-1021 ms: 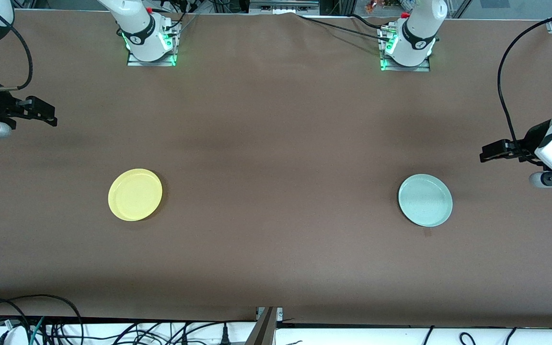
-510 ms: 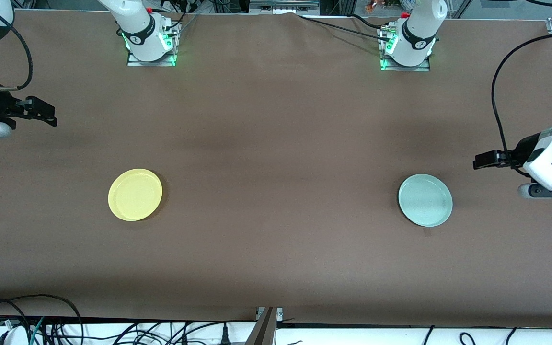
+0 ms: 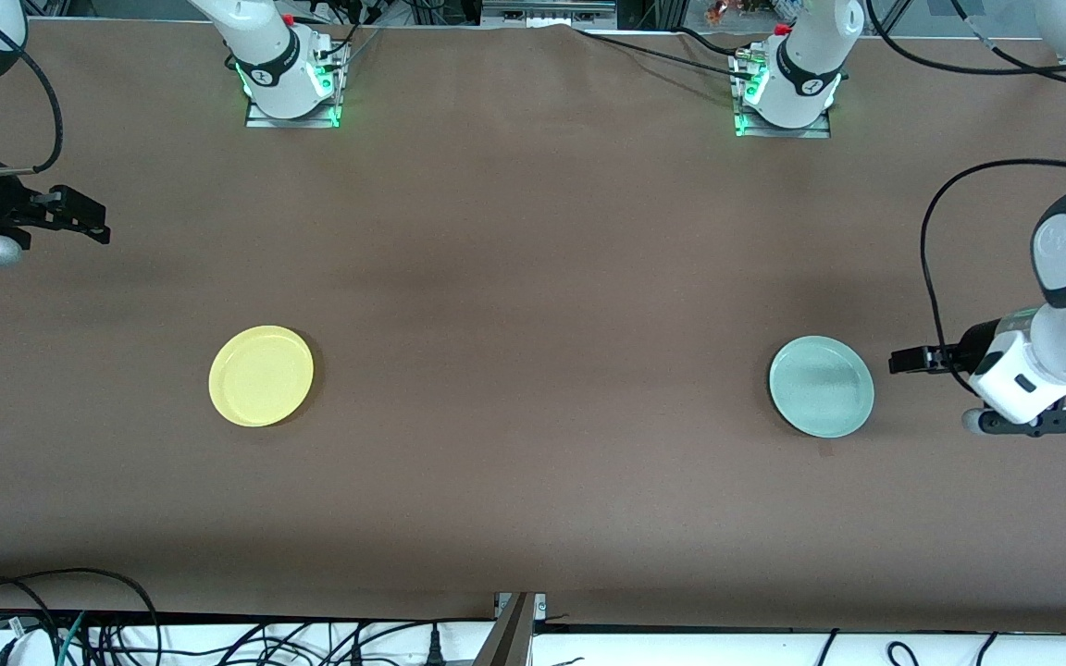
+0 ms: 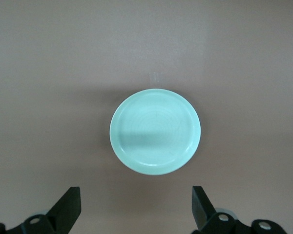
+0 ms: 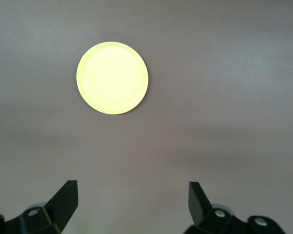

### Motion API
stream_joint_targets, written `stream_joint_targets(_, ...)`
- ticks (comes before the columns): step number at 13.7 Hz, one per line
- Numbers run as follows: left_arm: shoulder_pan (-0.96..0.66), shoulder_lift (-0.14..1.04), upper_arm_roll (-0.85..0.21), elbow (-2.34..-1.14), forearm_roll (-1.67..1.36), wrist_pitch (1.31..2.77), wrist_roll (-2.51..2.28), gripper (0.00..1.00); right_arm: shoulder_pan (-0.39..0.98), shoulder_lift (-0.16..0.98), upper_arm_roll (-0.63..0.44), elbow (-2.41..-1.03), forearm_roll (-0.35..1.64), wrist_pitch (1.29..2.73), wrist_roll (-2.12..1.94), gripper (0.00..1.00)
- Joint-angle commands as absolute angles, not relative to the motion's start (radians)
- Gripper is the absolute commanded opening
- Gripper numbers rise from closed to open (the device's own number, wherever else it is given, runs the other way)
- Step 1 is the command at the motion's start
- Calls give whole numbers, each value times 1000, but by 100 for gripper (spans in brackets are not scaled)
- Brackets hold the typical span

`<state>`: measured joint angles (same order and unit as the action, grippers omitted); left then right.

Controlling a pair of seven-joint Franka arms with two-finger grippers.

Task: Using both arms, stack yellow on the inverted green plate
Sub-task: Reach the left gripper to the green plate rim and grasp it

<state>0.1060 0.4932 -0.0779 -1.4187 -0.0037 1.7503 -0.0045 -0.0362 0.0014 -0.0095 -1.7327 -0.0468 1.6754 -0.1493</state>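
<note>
Nearest the front camera, tangled black cables (image 3: 80,629) run along the edge of the brown table (image 3: 533,277). Farther up it, the yellow plate (image 3: 261,376) lies flat toward the right arm's end, and the green plate (image 3: 821,386) lies level with it toward the left arm's end, the two well apart. Just beside the green plate hovers the left gripper (image 3: 903,361), fingers spread and empty. The right gripper (image 3: 93,222) waits over the table's end, jaws apart, well clear of the yellow plate. Both arm bases (image 3: 288,79) stand farthest back.
</note>
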Motion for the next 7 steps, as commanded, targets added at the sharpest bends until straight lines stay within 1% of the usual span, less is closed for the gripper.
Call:
stream_joint_targets(1,110,551,-81,-1426,15,1817,57,100,-38,-14,-6,-1730,-58,1658,-132,100)
stream_joint_targets(3,150,583,-81,-1456,6,1883,110,100,-38,-14,-6,-1730,-58,1658,-132,100)
stream_joint_targets(7,208,577,-78,-1623,-87,2087,247,100,-38,-14,-8,-1732,-58,1658,-130,100)
